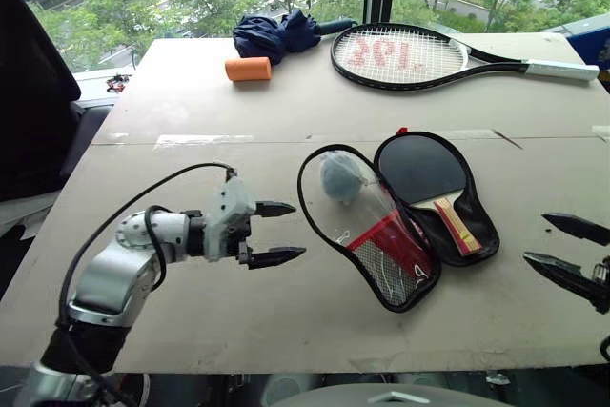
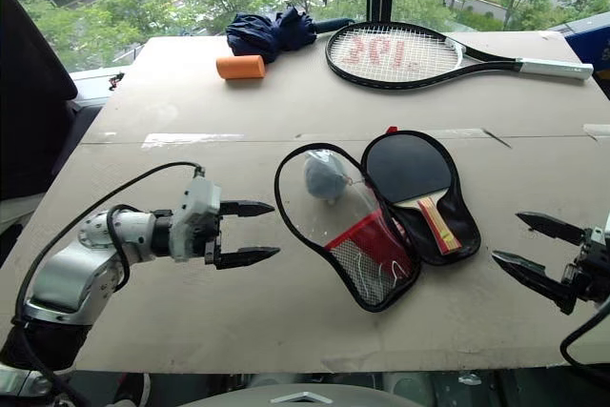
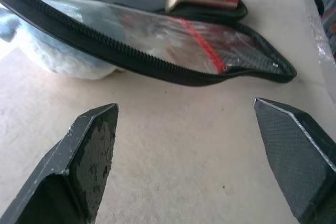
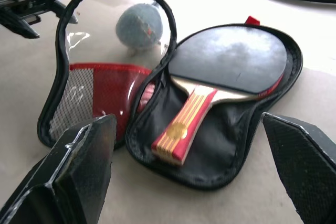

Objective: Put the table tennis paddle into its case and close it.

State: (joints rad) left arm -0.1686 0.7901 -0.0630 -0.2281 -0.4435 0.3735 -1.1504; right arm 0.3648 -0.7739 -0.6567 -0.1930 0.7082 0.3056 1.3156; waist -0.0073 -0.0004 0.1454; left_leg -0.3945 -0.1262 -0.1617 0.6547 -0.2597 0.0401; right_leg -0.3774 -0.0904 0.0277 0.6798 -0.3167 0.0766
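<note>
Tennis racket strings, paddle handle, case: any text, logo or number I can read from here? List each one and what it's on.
Racket: red marks stencilled on the strings, too blurred to read for sure.
Paddle: small round gold emblem on the handle, too small to read.
Case: no lettering visible.
Umbrella and orange roll: no lettering visible.

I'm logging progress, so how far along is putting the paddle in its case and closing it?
Done: the paddle lies inside the open half of the case. In hand: nothing; the left end effector and the right end effector are open on either side of it. Left: fold the clear flap over and zip it.
</note>
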